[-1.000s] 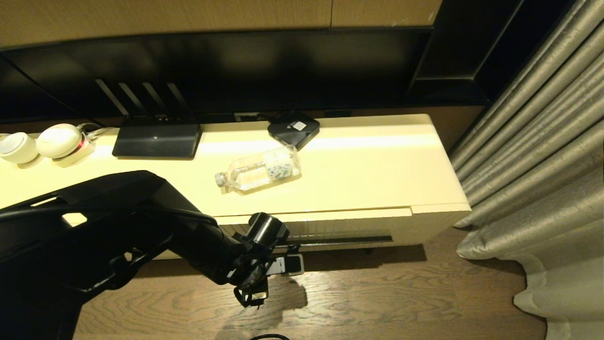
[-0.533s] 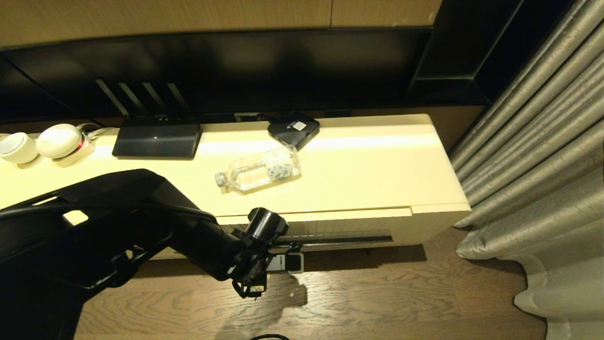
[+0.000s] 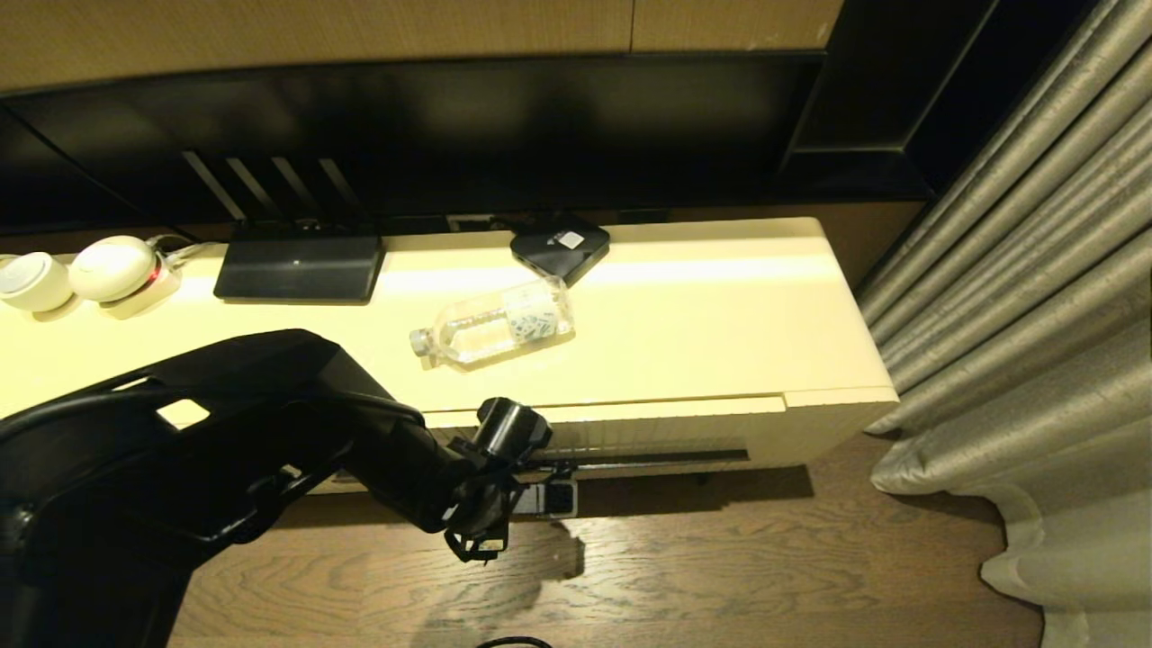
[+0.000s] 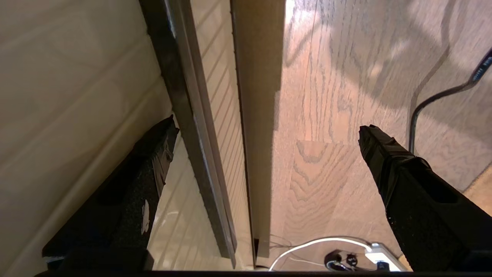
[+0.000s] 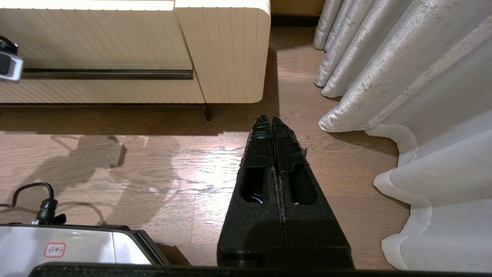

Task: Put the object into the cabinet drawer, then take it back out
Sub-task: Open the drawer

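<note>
The object, a clear water bottle [image 3: 493,326], lies on its side on the cream cabinet top [image 3: 702,333], untouched. Below it the cabinet drawer [image 3: 648,434] shows its ribbed front and dark handle slot [image 3: 657,457], with no gap showing. My left gripper [image 3: 547,486] is low in front of the drawer's left part, open and empty. In the left wrist view the left gripper [image 4: 268,129] straddles the handle slot [image 4: 184,115], one finger [image 4: 150,173] against the drawer front [image 4: 77,96], the other over the floor. My right gripper [image 5: 272,120] is shut, parked over the floor.
A black router [image 3: 297,265], a black square box [image 3: 560,245] and white round devices [image 3: 108,270] sit on the cabinet top under a dark TV [image 3: 405,135]. Curtains [image 3: 1017,315] hang at the right. A power strip [image 4: 378,254] and cables lie on the wooden floor.
My left arm has shifted slightly toward the cabinet, bringing the open gripper a little closer to the handle slot. The bottle and the right arm have not moved.
</note>
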Controlling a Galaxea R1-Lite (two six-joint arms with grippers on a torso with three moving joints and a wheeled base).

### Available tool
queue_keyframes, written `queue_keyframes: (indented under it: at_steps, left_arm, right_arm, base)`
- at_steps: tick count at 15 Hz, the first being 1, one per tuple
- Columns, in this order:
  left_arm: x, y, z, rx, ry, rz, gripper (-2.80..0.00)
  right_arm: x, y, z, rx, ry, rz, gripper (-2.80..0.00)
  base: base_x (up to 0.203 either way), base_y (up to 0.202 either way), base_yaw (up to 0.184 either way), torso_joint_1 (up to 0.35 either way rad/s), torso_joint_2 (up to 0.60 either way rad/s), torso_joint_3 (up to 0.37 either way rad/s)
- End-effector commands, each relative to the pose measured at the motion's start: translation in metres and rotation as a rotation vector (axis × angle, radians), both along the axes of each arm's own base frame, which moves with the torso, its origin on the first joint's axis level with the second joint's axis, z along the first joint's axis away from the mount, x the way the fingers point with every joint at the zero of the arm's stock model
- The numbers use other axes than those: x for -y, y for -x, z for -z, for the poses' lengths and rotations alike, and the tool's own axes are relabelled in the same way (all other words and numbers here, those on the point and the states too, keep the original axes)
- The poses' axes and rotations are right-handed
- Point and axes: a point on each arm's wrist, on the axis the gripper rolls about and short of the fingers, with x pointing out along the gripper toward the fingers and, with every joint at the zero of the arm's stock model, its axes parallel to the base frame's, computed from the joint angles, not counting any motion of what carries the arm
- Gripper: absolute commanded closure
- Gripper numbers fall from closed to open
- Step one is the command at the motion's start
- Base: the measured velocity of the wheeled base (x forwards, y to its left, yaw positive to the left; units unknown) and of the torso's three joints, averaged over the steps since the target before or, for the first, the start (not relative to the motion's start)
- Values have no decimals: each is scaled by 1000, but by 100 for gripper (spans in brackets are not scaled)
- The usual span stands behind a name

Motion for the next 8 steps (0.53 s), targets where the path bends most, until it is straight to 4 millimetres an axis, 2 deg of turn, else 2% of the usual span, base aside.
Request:
queue_keyframes:
  at_steps: [1,8]
  left_arm:
    - [3,-5,6,4,-8,3,-280]
    - [4,-9,14,-5,-30,20,-280]
  right_arm:
    - [0,0,0,-1,0,-1,0]
    - [0,0,0,-1,0,-1,0]
  base:
    - [0,0,0,0,0,0]
    - [0,0,0,0,0,0]
